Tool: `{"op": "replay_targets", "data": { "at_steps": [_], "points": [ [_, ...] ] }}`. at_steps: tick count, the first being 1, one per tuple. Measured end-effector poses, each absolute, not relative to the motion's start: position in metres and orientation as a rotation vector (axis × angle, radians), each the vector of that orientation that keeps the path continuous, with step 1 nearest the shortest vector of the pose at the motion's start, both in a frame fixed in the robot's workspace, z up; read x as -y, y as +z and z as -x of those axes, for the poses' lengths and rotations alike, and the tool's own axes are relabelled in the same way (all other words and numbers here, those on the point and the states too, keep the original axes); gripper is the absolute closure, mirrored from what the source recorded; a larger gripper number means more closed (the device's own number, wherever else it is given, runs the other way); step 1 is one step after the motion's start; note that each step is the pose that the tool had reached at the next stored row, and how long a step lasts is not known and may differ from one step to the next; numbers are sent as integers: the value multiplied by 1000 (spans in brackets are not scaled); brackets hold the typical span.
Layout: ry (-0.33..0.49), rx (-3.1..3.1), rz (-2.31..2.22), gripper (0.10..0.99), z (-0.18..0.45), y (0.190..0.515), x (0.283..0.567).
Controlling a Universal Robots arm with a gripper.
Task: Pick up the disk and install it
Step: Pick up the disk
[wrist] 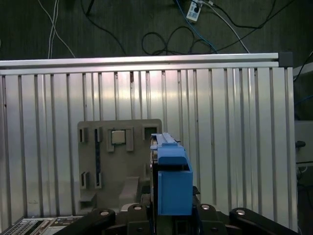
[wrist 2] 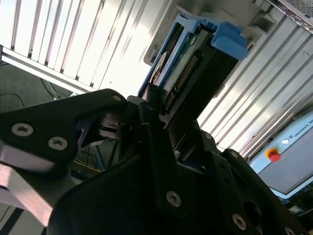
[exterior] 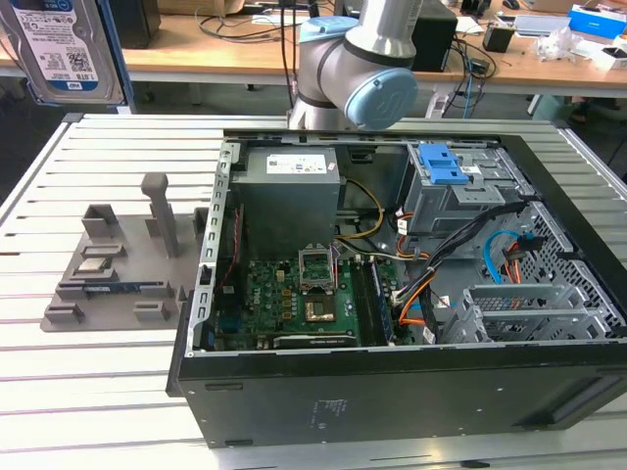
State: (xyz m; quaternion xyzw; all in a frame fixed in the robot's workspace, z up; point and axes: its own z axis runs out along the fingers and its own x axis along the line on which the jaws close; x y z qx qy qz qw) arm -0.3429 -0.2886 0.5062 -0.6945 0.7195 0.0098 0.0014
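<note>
The disk (exterior: pixel 61 47), silver-grey with a white and blue label and blue side rails, hangs high at the exterior view's left, well above the table. In both wrist views it stands on edge between my black fingers, its blue rail (wrist: pixel 171 178) and connector edge (wrist 2: pixel 188 68) pointing away from the wrist. My gripper (wrist 2: pixel 164 105) is shut on the disk near its upper end. Below it lies the grey parts holder (wrist: pixel 115 166).
The open computer case (exterior: pixel 392 392) fills the table's middle and right, with a blue-topped drive cage (exterior: pixel 441 181) at its far right. The grey holder (exterior: pixel 113 279) carries a small square chip (exterior: pixel 95 264). Slatted table (exterior: pixel 88 392); arm (exterior: pixel 362 69) stands behind the case.
</note>
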Motion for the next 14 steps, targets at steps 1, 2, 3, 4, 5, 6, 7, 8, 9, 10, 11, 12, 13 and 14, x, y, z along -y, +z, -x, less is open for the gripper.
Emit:
{"op": "replay_targets", "data": {
  "at_steps": [1, 2, 3, 4, 5, 6, 7, 8, 9, 10, 11, 12, 13, 14],
  "points": [
    [31, -2258, 2180, 722, 342, 506, 289],
    [31, -2258, 2180, 722, 340, 506, 289],
    [31, -2258, 2180, 722, 338, 506, 289],
    [31, -2258, 2180, 722, 336, 506, 289],
    [31, -2258, 2180, 722, 334, 506, 289],
    [31, -2258, 2180, 722, 331, 506, 289],
    [31, -2258, 2180, 722, 326, 506, 289],
    [31, -2258, 2180, 722, 321, 506, 289],
    [31, -2258, 2180, 722, 315, 506, 289],
    [31, -2258, 2180, 722, 311, 506, 289],
    [31, -2258, 2180, 722, 307, 506, 289],
    [31, -2258, 2179, 722, 300, 506, 289],
    [31, -2259, 2180, 722, 297, 506, 289],
    [31, -2259, 2180, 722, 293, 506, 289]
  ]
}}
